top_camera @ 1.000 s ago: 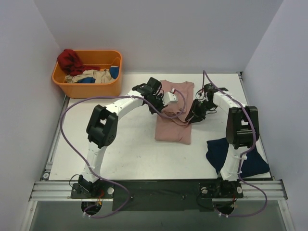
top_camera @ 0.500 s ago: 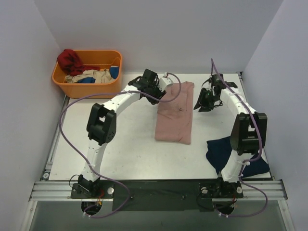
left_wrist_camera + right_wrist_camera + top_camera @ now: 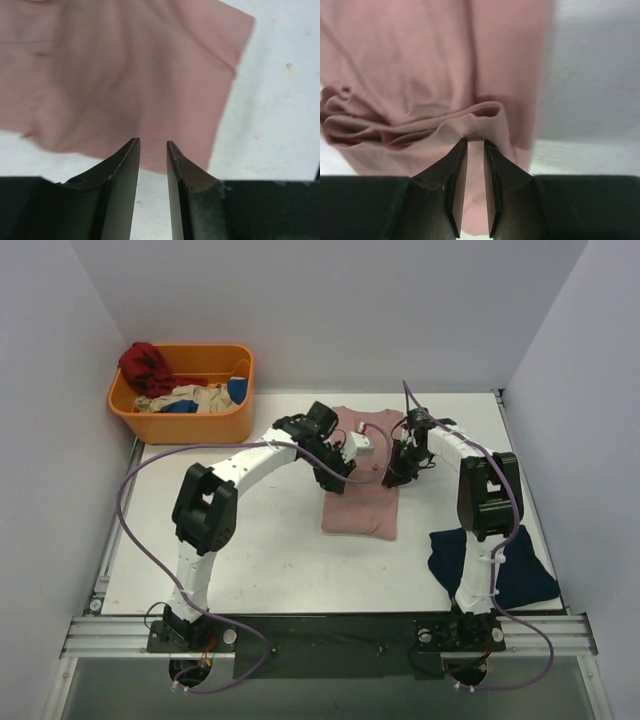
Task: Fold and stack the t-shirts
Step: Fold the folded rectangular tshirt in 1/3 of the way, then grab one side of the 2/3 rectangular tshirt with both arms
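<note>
- Change: half a second ago my arms stood clear of the pink shirt (image 3: 360,510), the left at its far-left corner and the right out beside its right edge. Now both are back at its middle, one on each long edge. The shirt has not shifted on the table (image 3: 250,560).
- Left claw (image 3: 153,146): the jaws stand a narrow gap apart with nothing between them. The tips hover over the shirt's left edge, with bare table just beyond.
- Right claw (image 3: 475,142): the jaws are drawn almost together on a raised, bunched fold at the shirt's right edge. I read this as not yet a pinch on the cloth.
- Meaning: the pink shirt lies as a long narrow strip at table centre, so the side folds look done. A paired regrasp at mid-length suggests the crosswise fold comes next. Neither edge is gripped yet, so lifting would be premature.
- Navy shirt (image 3: 525,575): folded flat at the near right, well apart from the pink one. Stacking has not begun.
- Hidden: my claws cover the strip's middle in the top view, and no chest print shows. My right arm crosses the navy shirt. How many layers lie at the right claw cannot be told. The far cloth is blurred in both wrist views.
- Basket (image 3: 180,425): it holds other clothes and stands at the far left.
</note>
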{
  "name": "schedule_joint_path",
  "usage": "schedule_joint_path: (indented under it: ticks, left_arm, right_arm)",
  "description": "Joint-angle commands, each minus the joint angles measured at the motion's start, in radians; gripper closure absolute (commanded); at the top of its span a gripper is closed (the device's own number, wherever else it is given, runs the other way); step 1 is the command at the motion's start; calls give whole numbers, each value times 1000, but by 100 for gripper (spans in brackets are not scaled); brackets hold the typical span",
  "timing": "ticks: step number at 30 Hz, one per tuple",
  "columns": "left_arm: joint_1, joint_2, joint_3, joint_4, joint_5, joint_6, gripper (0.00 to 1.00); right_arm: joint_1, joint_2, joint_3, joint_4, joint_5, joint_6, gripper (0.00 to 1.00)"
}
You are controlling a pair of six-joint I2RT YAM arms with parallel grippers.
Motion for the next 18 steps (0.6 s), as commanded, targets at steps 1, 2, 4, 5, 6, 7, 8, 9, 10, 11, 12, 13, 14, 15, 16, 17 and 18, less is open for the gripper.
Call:
schedule_joint_path:
  ticks: [1, 2, 4, 5, 6, 7, 8, 9, 10, 11, 12, 13, 14, 15, 16, 17, 18]
  left_arm:
    - [-49, -56, -69, -142, 87, 136, 59]
    - [-68, -60, -81, -157, 59, 173, 55]
    - [-101, -75, -144, -145, -6, 223, 45]
    - [-124, -92, -171, -115, -71, 243, 31]
    - [-136, -116, -229, -87, -115, 281, 29]
    - [-156, -127, -256, -41, -176, 300, 28]
    - [-168, -154, -309, -13, -204, 337, 27]
    - [-185, -168, -329, 31, -234, 351, 25]
    - [-191, -185, -361, 50, -248, 374, 25]
    - [-204, -190, -372, 76, -264, 377, 24]
    - [-210, -191, -379, 80, -267, 374, 24]
    - [-211, -190, -382, 96, -267, 360, 24]
    - [-214, -190, -389, 105, -265, 357, 24]
    - [-219, -190, -395, 117, -264, 359, 24]
    - [-220, -190, -408, 131, -270, 354, 24]
    - [-228, -190, -417, 143, -275, 351, 25]
    - [-230, -190, -440, 154, -285, 346, 25]
  right_arm:
    - [-38, 8, 41, -41, 64, 47, 83]
    - [-46, 0, 36, -41, 64, 43, 81]
    - [-53, -31, 26, -51, 59, 33, 80]
    - [-55, -72, 7, -58, 62, 21, 80]
    - [-53, -94, -23, -63, 67, 14, 78]
    - [-52, -151, -45, -63, 71, 11, 76]
    - [-53, -178, -98, -61, 70, 14, 72]
    - [-50, -237, -131, -61, 64, 16, 70]
    - [-47, -264, -187, -61, 55, 17, 64]
    - [-38, -313, -226, -60, 47, 22, 62]
    - [-32, -337, -297, -58, 29, 25, 59]
    - [-26, -374, -328, -51, 16, 42, 57]
    - [-21, -388, -402, -45, -1, 53, 56]
    - [-20, -417, -431, -26, -10, 72, 55]
    - [-20, -442, -498, 0, -18, 82, 55]
    - [-20, -456, -526, 18, -22, 97, 55]
    - [-20, -466, -580, 47, -28, 102, 55]
